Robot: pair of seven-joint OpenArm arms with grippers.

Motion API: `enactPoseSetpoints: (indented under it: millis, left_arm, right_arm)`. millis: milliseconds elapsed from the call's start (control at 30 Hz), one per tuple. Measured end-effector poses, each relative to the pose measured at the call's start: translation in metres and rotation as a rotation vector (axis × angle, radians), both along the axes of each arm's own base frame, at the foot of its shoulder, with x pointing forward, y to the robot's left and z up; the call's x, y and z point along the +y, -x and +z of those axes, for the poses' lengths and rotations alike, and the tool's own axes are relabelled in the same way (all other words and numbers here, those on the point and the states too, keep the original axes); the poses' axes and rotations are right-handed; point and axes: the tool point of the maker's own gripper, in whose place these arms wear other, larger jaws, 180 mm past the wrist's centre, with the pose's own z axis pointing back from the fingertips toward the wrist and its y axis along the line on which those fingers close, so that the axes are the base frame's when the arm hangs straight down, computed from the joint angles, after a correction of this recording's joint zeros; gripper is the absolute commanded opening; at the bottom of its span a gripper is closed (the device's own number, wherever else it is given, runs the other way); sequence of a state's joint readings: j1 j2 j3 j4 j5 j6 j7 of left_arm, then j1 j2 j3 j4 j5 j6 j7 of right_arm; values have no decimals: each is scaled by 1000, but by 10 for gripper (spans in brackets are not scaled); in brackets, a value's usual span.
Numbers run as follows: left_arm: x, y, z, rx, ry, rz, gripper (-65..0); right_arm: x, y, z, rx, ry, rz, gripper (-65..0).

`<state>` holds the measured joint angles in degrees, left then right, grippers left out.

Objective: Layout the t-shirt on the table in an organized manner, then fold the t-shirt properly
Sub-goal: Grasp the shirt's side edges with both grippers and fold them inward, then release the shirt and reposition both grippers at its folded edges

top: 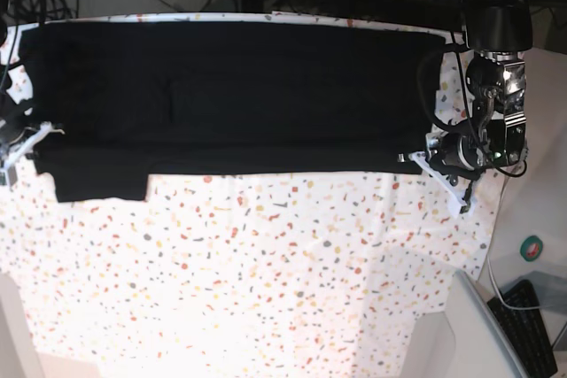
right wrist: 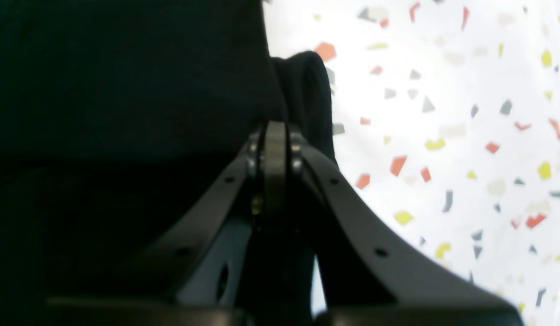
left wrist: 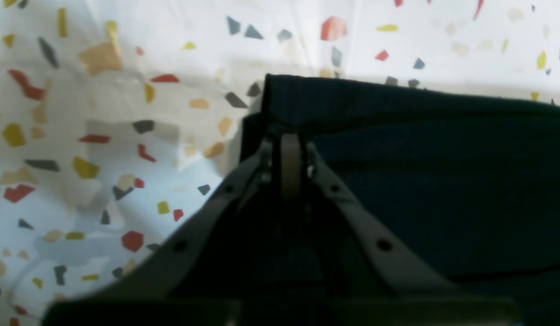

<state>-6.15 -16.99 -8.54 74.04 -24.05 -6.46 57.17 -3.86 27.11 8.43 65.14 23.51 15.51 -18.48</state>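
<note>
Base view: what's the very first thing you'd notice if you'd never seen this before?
A long black t-shirt stretches across the far part of the confetti-speckled table, folded into a wide band. At each end a robot claw pinches it: the left gripper on the picture's right, the right gripper on its left. Near the left end one black flap hangs lower than the rest.

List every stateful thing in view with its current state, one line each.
t-shirt: plain black side up, stretched wide across the table's far part, pinched at both ends.
left gripper: shut on the t-shirt's edge.
right gripper: shut on the t-shirt's edge.
table: near part bare.
</note>
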Motion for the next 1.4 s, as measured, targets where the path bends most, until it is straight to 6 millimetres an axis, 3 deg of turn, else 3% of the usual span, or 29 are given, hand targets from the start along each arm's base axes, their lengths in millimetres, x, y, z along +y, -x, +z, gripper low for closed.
enactPoseSetpoints:
  millis: [233,467,633,767,967,1167,1400]
  left_arm:
    - [-8,-3,22,-16,-12,-42,-650]
    - [0,5,15,13,-22,-35,-650]
    - [9,6,11,31,-27,-15,-650]
    - [20,4,16,15,-25,18,-650]
    - [17,7,14,22,-28,8,-650]
    - [17,35,-4,89,-29,6,-650]
    - [18,33,-3,74,-31,8,-650]
  right_arm:
    - [6,-6,10,-29,4,23,-650]
    - [17,4,17,-42,13,62,-650]
    - [1,24,21,-4,17,11,-650]
    - [-1,19,28,-17,24,8,-650]
    - [1,27,23,1,23,13,-650]
    - [12,44,3,51,-14,-4,-650]
    - [6,53,-8,84,-21,-30,-650]
